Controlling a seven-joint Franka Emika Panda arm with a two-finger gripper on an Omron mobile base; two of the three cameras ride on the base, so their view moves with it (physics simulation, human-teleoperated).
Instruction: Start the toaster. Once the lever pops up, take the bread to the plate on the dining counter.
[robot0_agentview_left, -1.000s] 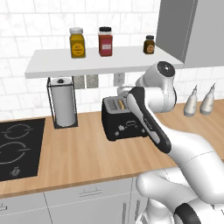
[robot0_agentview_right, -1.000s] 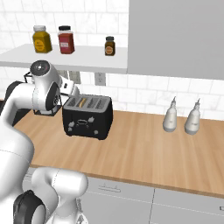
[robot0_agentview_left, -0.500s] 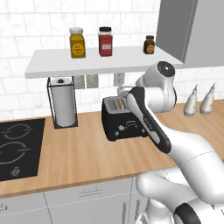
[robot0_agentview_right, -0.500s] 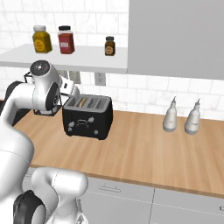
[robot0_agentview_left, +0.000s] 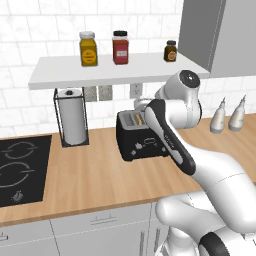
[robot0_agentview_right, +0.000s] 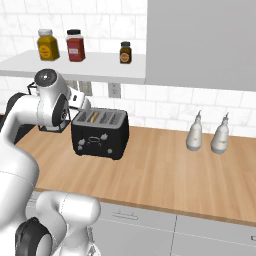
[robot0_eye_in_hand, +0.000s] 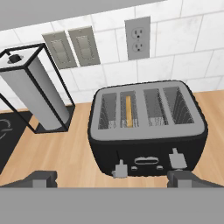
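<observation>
While the gripper is hovering spread wide above the toaster, it is risking missing the small lever, leaving the bread untoasted.

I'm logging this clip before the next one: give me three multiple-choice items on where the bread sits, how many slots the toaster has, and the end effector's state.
1. Where is the bread?
A. On a plate
B. In the toaster's second slot from the paper towel side
C. Flat on the counter

2. How many top slots does the toaster have?
A. Two
B. Three
C. Four

3. What is the end effector doing?
A. Open, above the toaster's front, holding nothing
B. Shut on the bread
C. Shut on the paper towel roll

Answers: 1 B, the golden slice stands in that slot in the hand view. 2 C, four wire-lined openings show there. 3 A, the fingertips stand wide apart with only the toaster below.
</observation>
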